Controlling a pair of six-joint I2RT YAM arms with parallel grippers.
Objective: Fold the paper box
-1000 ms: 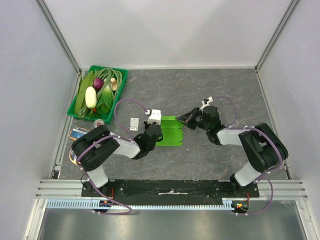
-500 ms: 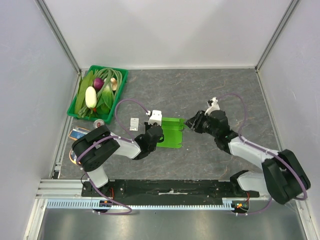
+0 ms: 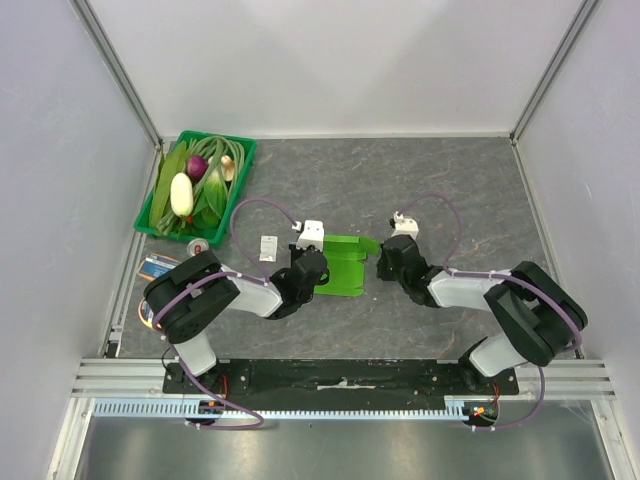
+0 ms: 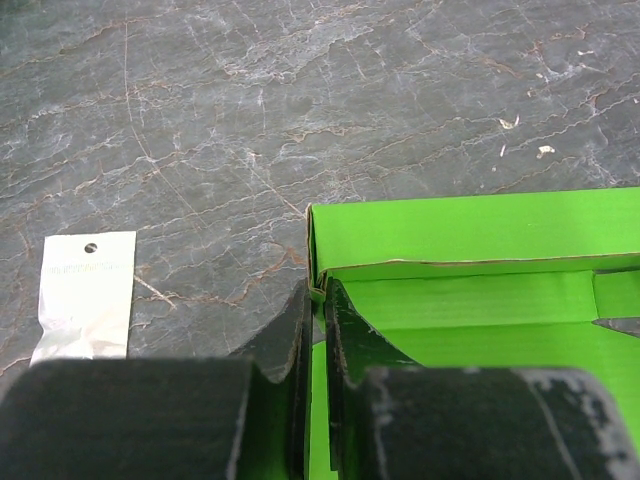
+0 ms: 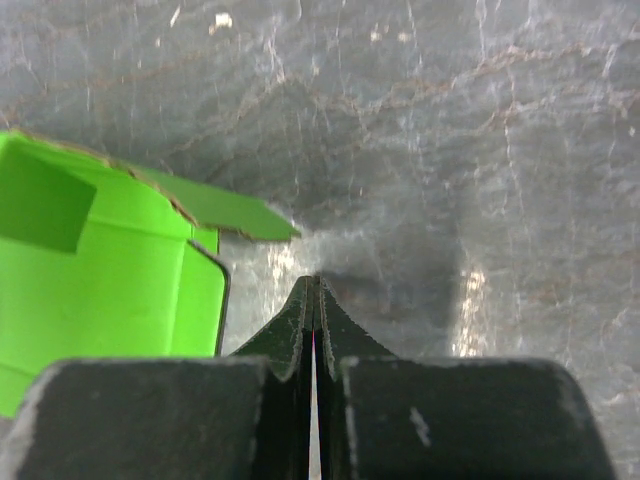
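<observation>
Paper box (image 3: 341, 268), left pincer (image 4: 318, 296) low, seemingly clamping

Sachet (image 3: 268, 248) just left of paper box (image 3: 345, 265); crate (image 3: 246, 160) beyond.

Nothing printed can be read in any view. The small white plastic sachet with a punched hole (image 4: 85, 290) lies flat on the grey marbled counter (image 4: 400, 90), at nine o'clock of the lime-green paper box (image 4: 470, 230). It carries a faint grey line of print below the hole, too pale to make out. The flat blue-and-orange packet (image 3: 158, 267) at the counter's nine o'clock edge shows colour patches only; any lettering is too small to tell.
</observation>
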